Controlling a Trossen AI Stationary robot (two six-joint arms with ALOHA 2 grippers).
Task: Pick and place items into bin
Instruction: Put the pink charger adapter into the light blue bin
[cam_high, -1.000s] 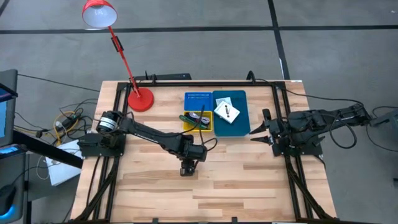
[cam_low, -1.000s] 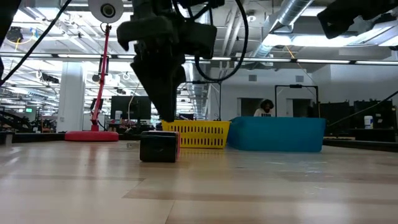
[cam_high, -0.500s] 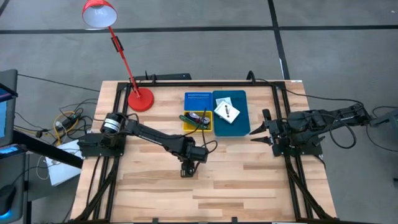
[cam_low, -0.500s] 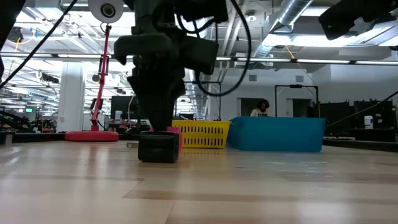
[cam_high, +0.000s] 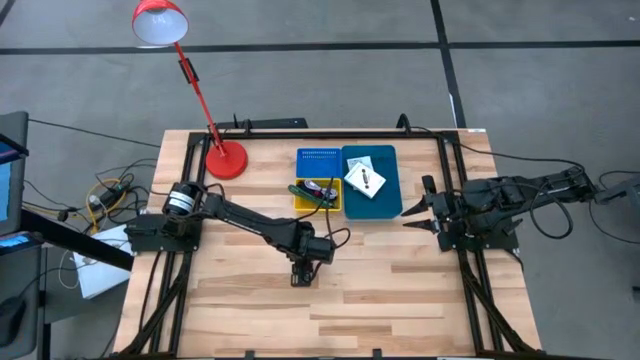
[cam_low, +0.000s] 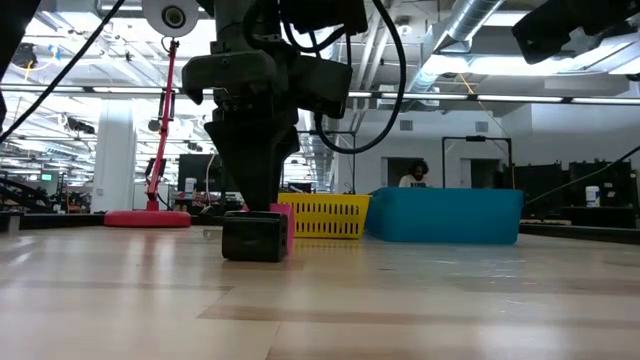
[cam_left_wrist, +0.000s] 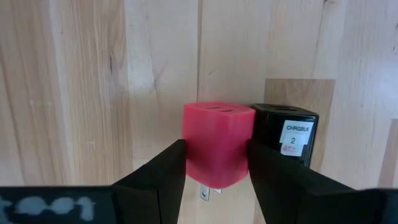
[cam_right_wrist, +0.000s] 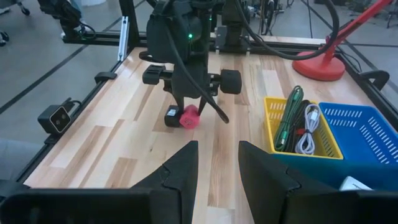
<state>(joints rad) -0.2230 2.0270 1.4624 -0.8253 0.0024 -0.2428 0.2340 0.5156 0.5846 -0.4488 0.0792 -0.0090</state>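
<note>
A small red-pink block (cam_left_wrist: 217, 143) lies on the wooden table with metal prongs at one end, close beside a black block (cam_left_wrist: 292, 134). My left gripper (cam_left_wrist: 216, 147) points straight down at mid-table (cam_high: 302, 272). It is open, one finger on each side of the red-pink block. In the low view the black block (cam_low: 253, 238) hides most of the red-pink block (cam_low: 289, 222). My right gripper (cam_high: 412, 212) waits open at the table's right side, above the table. My left gripper has its fingertips (cam_left_wrist: 177, 155) close against the red-pink block's two opposite sides (cam_left_wrist: 189, 146), coming from above. I cannot tell whether they touch it. The block rests flat on the table.
A yellow bin (cam_high: 318, 197) holds a bundled green cable and black cables. Beside it, a blue bin (cam_high: 385, 195) holds a white packet (cam_high: 365, 180). A red lamp's base (cam_high: 226, 160) stands at the far left. Bare wood lies toward the near edge.
My left gripper has come down over the red-pink block, so that its fingers now reach the table on either side of it. Over the last half second it has kept still. The gap between its fingers has not changed.
</note>
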